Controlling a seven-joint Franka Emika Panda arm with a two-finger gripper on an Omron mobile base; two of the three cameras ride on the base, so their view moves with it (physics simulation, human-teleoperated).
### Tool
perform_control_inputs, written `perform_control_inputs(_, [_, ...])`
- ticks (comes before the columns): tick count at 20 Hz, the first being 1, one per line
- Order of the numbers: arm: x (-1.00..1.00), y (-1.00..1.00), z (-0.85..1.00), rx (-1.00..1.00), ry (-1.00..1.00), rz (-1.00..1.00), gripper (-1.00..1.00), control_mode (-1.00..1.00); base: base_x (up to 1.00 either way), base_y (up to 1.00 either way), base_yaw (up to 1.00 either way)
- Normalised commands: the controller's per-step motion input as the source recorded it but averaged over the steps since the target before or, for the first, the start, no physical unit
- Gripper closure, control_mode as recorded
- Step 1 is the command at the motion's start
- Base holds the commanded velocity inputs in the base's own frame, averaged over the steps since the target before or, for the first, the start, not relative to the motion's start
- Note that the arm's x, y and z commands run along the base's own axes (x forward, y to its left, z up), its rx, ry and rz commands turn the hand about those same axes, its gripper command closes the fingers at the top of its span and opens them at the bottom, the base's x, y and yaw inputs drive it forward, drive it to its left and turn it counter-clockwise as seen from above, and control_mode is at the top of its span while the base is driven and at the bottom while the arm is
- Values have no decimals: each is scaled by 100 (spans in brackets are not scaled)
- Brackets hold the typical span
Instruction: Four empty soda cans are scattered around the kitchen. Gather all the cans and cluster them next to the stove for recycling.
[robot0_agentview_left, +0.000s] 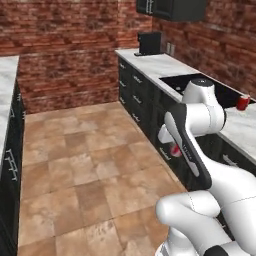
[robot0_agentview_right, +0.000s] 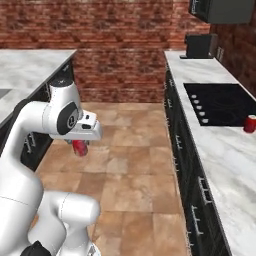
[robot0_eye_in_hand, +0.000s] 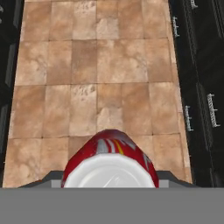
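Two soda cans in sight. One is clamped in the gripper (robot0_agentview_right: 80, 148), jaws closed partway onto its sides, held in the air over the floor between the two cabinet runs. That held can (robot0_eye_in_hand: 110, 159) is a red cylinder with pale streaks and a flat silver end; in the hand view the silver end faces the camera, so its long axis runs along the gripper, pointing down at the floor (robot0_eye_in_hand: 94, 74). The second can (robot0_agentview_right: 250, 123) stands upright on the pale marbled counter (robot0_agentview_right: 225, 165), just beside the near right corner of the stove (robot0_agentview_right: 222, 102), a flat glossy black glass panel with small silver knobs along its front edge. Floor is matte tan stone tile, square grid. Walls are rough red brick. Dark cabinet fronts with thin metal handles line both sides. A black boxy appliance (robot0_agentview_left: 149, 43) sits at the far end of the counter, well apart from the stove.
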Motion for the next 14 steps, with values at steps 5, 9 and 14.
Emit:
perform_control_inputs(5, [0,0,0,0,0,0,100,100,100,11,2])
perform_control_inputs(9, [0,0,0,0,0,0,100,100,100,6,0])
perform_control_inputs(14, [0,0,0,0,0,0,100,100,77,-1,-26])
